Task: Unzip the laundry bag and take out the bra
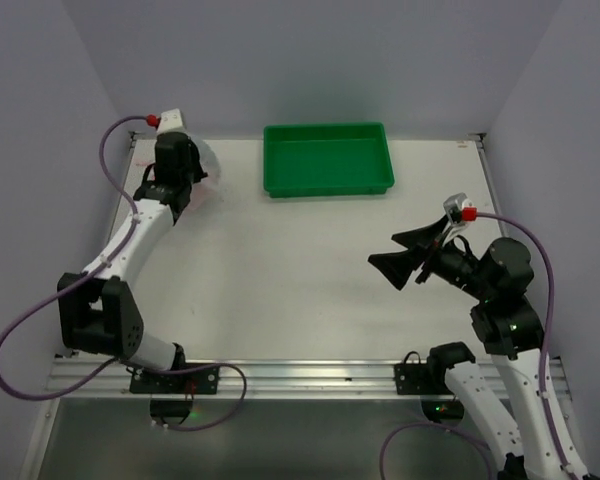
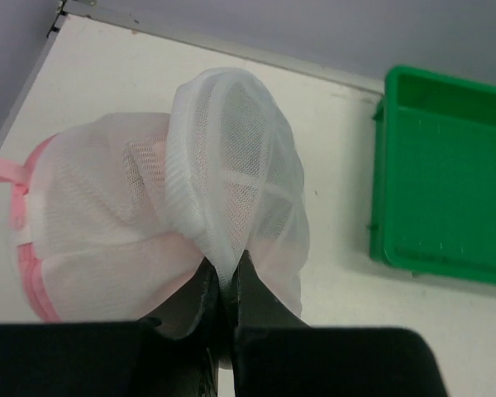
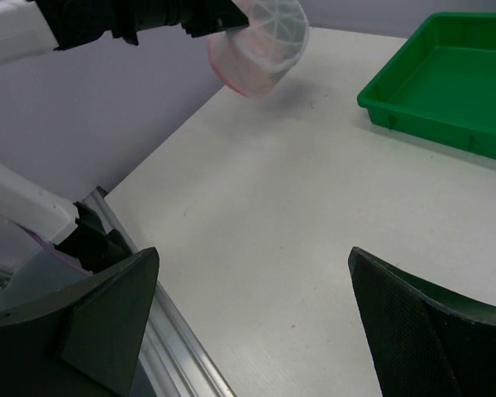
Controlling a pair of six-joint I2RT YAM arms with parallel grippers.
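Observation:
The laundry bag (image 2: 149, 215) is a round white mesh pouch with a pink rim, at the table's far left corner (image 1: 206, 165). My left gripper (image 2: 224, 273) is shut on a fold of its white mesh and holds the bag lifted off the table, as the right wrist view (image 3: 264, 41) shows. A pale pink shape shows faintly through the mesh; the bra itself is not plainly visible. My right gripper (image 3: 255, 258) is wide open and empty, raised above the table's right side (image 1: 400, 255), far from the bag.
A green rectangular tray (image 1: 326, 158) sits at the back centre, also in the left wrist view (image 2: 446, 174) and the right wrist view (image 3: 446, 78). The aluminium rail (image 1: 310, 378) runs along the near edge. Purple-grey walls enclose the table.

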